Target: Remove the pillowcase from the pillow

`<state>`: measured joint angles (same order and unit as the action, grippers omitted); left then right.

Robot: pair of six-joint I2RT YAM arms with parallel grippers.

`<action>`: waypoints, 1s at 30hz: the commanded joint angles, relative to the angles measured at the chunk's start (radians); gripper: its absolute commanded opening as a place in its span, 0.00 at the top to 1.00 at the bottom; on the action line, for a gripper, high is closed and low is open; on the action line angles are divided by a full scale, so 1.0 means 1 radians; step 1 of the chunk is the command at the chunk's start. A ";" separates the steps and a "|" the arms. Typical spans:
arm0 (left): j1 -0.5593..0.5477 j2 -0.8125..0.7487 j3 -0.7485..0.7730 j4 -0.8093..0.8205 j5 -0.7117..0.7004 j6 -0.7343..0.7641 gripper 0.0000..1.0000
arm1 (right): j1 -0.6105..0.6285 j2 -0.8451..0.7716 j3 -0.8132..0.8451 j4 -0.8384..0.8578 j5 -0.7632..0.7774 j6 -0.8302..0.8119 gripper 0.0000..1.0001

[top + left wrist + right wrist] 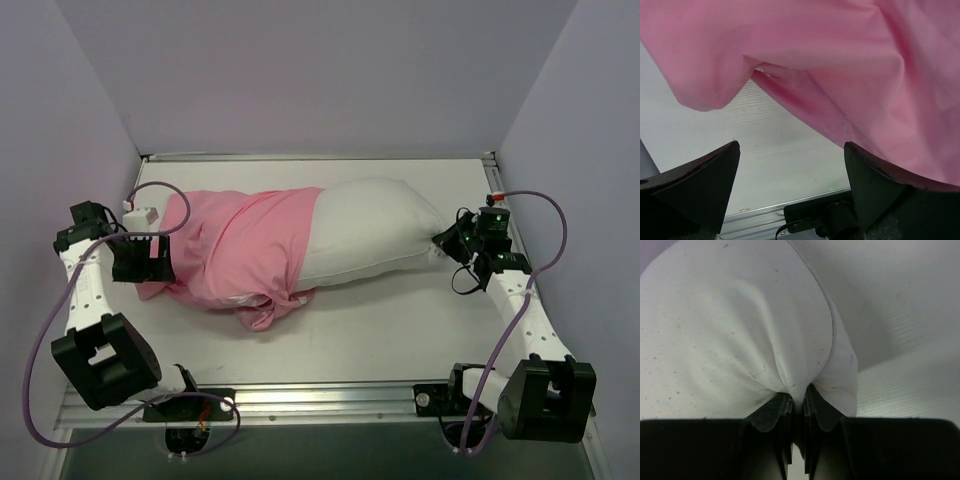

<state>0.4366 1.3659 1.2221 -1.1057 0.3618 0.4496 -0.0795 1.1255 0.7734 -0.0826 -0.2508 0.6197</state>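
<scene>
The pink pillowcase (240, 250) covers the left half of the off-white pillow (375, 230), which sticks out to the right across the middle of the table. My right gripper (447, 240) is shut on the pillow's right corner; the right wrist view shows the speckled white fabric (740, 330) pinched between its fingers (775, 412). My left gripper (150, 262) is open at the pillowcase's left end. In the left wrist view the pink fabric (850, 65) hangs just beyond the spread fingers (875, 180), with nothing between them.
The white table (400, 320) is walled in by lilac panels at back and sides. A metal rail (330, 398) runs along the near edge. Purple cables loop beside both arms. A small white connector (140, 212) sits near the left arm.
</scene>
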 commanded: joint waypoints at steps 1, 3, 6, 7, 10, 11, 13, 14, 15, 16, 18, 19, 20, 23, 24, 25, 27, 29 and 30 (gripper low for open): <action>-0.006 0.065 -0.010 0.121 -0.032 0.008 0.06 | -0.013 -0.010 -0.002 0.072 0.005 -0.020 1.00; -0.036 0.114 0.008 0.127 0.008 -0.011 0.06 | -0.014 -0.001 -0.002 0.072 -0.001 -0.023 1.00; -0.094 0.182 0.019 0.197 -0.030 -0.072 0.06 | -0.014 0.002 0.000 0.070 0.004 -0.032 1.00; -0.104 0.203 0.017 0.225 -0.034 -0.080 0.06 | -0.016 0.000 -0.002 0.066 0.004 -0.035 1.00; -0.131 0.303 0.028 0.228 -0.053 -0.089 0.06 | -0.019 -0.009 0.003 0.040 0.021 -0.041 1.00; -0.136 0.338 0.022 0.228 -0.063 -0.088 0.06 | -0.019 -0.010 0.009 0.026 0.030 -0.049 1.00; -0.141 0.358 0.007 0.241 -0.064 -0.071 0.17 | -0.020 -0.006 0.038 -0.024 0.059 -0.064 0.99; -0.141 0.367 -0.001 0.245 -0.063 -0.066 0.35 | -0.022 -0.001 0.052 -0.046 0.067 -0.087 0.89; -0.141 0.369 -0.010 0.253 -0.061 -0.062 0.64 | -0.020 0.003 0.079 -0.087 0.085 -0.098 0.61; -0.141 0.366 -0.013 0.254 -0.052 -0.057 0.86 | -0.020 0.008 0.095 -0.107 0.094 -0.107 0.50; -0.139 0.346 -0.021 0.267 -0.037 -0.058 0.98 | -0.019 0.008 0.153 -0.162 0.134 -0.138 0.31; -0.141 0.335 -0.021 0.268 -0.003 -0.057 0.98 | -0.017 0.004 0.174 -0.177 0.143 -0.147 0.27; -0.141 0.303 -0.022 0.271 0.014 -0.055 0.98 | -0.011 0.000 0.199 -0.189 0.153 -0.156 0.25; -0.150 0.219 -0.019 0.288 0.055 -0.064 0.98 | 0.061 -0.007 0.308 -0.232 0.215 -0.182 0.20; -0.153 0.194 -0.010 0.290 0.057 -0.069 0.98 | 0.105 -0.001 0.338 -0.250 0.243 -0.189 0.20; -0.159 0.152 -0.003 0.291 0.057 -0.072 0.98 | 0.162 0.022 0.402 -0.261 0.336 -0.190 0.19; -0.165 0.110 0.017 0.291 0.058 -0.092 0.98 | 0.350 0.062 0.470 -0.292 0.437 -0.193 0.19; -0.171 0.052 0.071 0.277 0.063 -0.110 0.98 | 0.473 0.152 0.564 -0.305 0.566 -0.207 0.19; -0.174 0.032 0.091 0.271 0.062 -0.120 0.98 | 0.565 0.231 0.595 -0.325 0.599 -0.213 0.21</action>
<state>0.2729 1.4769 1.2243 -0.8581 0.3759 0.3649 0.3153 1.2240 1.2877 -0.3305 0.1390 0.4431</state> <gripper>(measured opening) 0.032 0.803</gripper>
